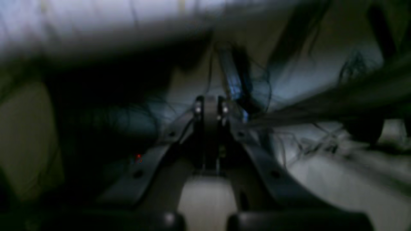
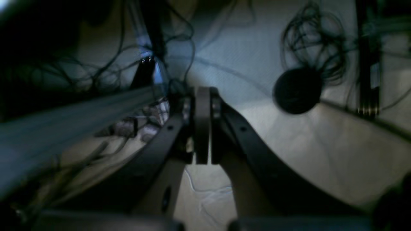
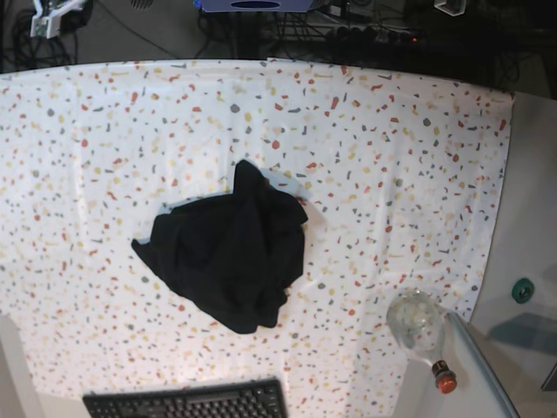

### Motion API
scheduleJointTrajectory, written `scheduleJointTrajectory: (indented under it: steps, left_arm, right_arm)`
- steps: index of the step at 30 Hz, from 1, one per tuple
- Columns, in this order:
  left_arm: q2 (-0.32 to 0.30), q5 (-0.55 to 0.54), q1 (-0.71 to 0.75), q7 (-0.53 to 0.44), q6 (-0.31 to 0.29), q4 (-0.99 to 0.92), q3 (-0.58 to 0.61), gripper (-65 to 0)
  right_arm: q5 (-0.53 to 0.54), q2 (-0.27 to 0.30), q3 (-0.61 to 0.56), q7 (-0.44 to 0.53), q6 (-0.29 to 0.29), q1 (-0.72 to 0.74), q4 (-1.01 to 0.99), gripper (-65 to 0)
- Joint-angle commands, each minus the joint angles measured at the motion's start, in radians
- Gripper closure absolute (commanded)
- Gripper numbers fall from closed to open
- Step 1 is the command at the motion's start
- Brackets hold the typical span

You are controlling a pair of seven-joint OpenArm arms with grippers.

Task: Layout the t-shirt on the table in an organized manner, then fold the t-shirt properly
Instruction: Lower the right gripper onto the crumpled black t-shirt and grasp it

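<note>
While the t-shirt (image 3: pixel 228 261) lies bunched in a dark, crumpled heap near the middle of the table (image 3: pixel 104 122), slightly toward its near edge, we see nothing touching it. One peak of cloth points toward the far edge and a lobe reaches toward the left edge; no sleeve or hem is laid flat. Bare speckled cloth surrounds the heap on all sides, with the widest open stretches toward the far edge and both far corners. At the near edge a black keyboard (image 3: pixel 187 402) sits just below the heap, apart from it. Near the near right corner a clear bottle (image 3: pixel 421 330) with a red cap lies partly off the speckled cloth, well apart from the garment. Past the right edge runs a plain grey surface (image 3: pixel 531 244) carrying a small green round thing (image 3: pixel 522 290). Only the tips of both arms show in the base view. In the wrist views, the left gripper (image 1: pixel 210 110) and the right gripper (image 2: pixel 202 96) each have their fingers pressed together with nothing between them, both aimed at blurred cables and floor away from the table.
</note>
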Motion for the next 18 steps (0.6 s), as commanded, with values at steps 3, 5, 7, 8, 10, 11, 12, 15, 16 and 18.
scheduleJointTrajectory:
  steps: [3, 5, 7, 8, 10, 11, 12, 15, 16, 18]
  left_arm:
    - [-0.007, -0.104, 0.049, -0.022, 0.001, 0.166, -0.039, 0.0]
    - [-0.013, -0.195, 0.047, 0.006, 0.001, 0.241, -0.044, 0.0]
    - [-0.019, -0.269, 0.014, 0.084, 0.001, 0.29, -0.068, 0.0]
    - [-0.019, -0.298, -0.014, 0.136, 0.001, 0.302, -0.079, 0.0]
    - [-0.016, -0.339, -0.057, 0.21, 0.001, 0.307, -0.108, 0.0]
    - [-0.014, -0.356, -0.072, 0.239, 0.001, 0.307, -0.127, 0.0]
    - [-0.014, -0.371, -0.086, 0.264, 0.001, 0.305, -0.151, 0.0]
    - [-0.014, -0.394, -0.101, 0.303, 0.001, 0.304, -0.239, 0.0]
    - [-0.013, -0.394, -0.101, 0.308, 0.001, 0.304, -0.265, 0.0]
    - [-0.013, -0.394, -0.109, 0.322, 0.001, 0.304, -0.312, 0.0]
  right_arm:
    - [0.004, 0.013, 0.06, -0.112, 0.007, 0.034, 0.192, 0.0]
    - [-0.003, 0.013, 0.063, -0.206, 0.007, 0.095, 0.303, 0.0]
    - [-0.064, 0.013, 0.038, -0.307, 0.007, 0.204, 0.392, 0.0]
    - [-0.11, 0.009, 0.003, -0.361, 0.007, 0.279, 0.409, 0.0]
    - [-0.202, 0.007, -0.086, -0.459, 0.007, 0.426, 0.409, 0.0]
    - [-0.245, 0.006, -0.141, -0.511, 0.007, 0.503, 0.404, 0.0]
    - [-0.291, -0.007, -0.204, -0.569, 0.005, 0.583, 0.396, 0.0]
    - [-0.426, -0.096, -0.364, -0.689, -0.047, 0.795, 0.372, -3.8]
    - [-0.464, -0.123, -0.41, -0.698, -0.073, 0.85, 0.338, -13.2]
    - [-0.501, -0.143, -0.495, -0.674, -0.104, 0.948, 0.188, -28.8]
